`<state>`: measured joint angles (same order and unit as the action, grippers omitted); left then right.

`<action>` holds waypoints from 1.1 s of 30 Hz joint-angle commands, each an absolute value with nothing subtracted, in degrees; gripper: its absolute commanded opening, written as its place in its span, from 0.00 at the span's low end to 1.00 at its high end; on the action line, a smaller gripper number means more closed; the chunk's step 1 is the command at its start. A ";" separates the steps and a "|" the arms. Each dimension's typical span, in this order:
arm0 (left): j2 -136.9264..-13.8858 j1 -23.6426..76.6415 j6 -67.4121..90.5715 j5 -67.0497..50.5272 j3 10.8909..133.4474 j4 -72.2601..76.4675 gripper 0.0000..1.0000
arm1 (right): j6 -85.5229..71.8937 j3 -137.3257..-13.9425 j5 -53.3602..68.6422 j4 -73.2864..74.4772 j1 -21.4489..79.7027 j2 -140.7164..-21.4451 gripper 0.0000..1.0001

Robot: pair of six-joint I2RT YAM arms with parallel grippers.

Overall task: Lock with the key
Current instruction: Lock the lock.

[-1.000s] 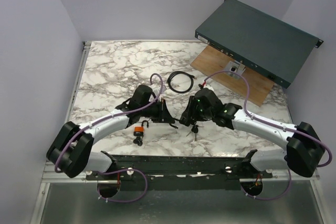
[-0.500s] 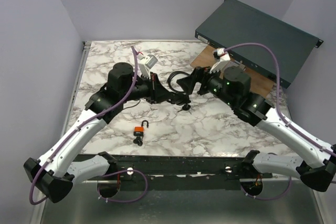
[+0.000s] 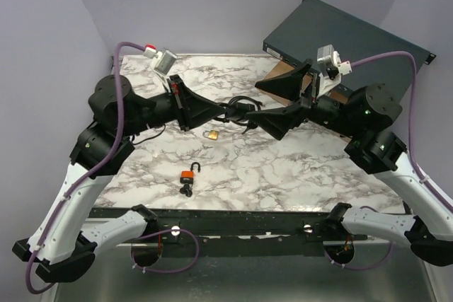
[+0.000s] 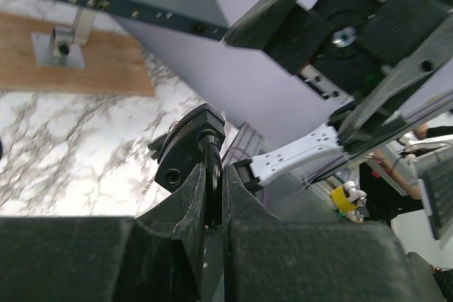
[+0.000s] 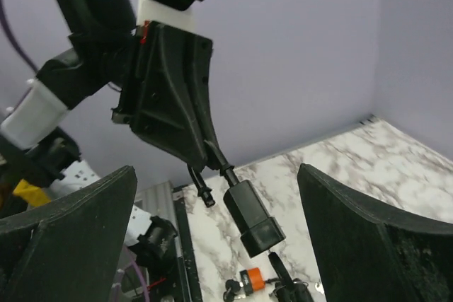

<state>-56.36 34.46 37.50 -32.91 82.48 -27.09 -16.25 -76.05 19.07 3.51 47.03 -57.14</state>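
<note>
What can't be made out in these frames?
- Top view: the small black blocky object pinched in the left gripper blends into the dark gripper, so I cannot tell what it is.
- Left wrist view: its own fingers hide where that object is clamped.
- Right wrist view: the orange padlock is tiny at the bottom edge; keyhole and shackle are unreadable.
- Top view: the small brass padlock is too small to tell its shackle state.

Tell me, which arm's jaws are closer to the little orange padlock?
Left. The left arm holds its jaws, shut on a black object, above and behind the orange padlock; the right arm, jaws wide open, reaches in from farther right.
</note>
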 commanded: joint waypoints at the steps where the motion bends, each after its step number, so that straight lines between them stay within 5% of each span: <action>1: -54.27 32.70 42.38 -38.43 89.02 -20.61 0.00 | -14.57 -80.00 34.36 1.32 47.18 -60.33 0.97; 19: -52.28 24.76 55.96 -48.75 84.90 -4.77 0.00 | -21.97 -81.57 45.94 -9.82 47.20 -66.43 0.82; 33: -51.52 23.12 58.34 -49.22 83.15 -2.05 0.00 | -23.21 -78.66 42.38 -11.24 47.15 -65.91 0.68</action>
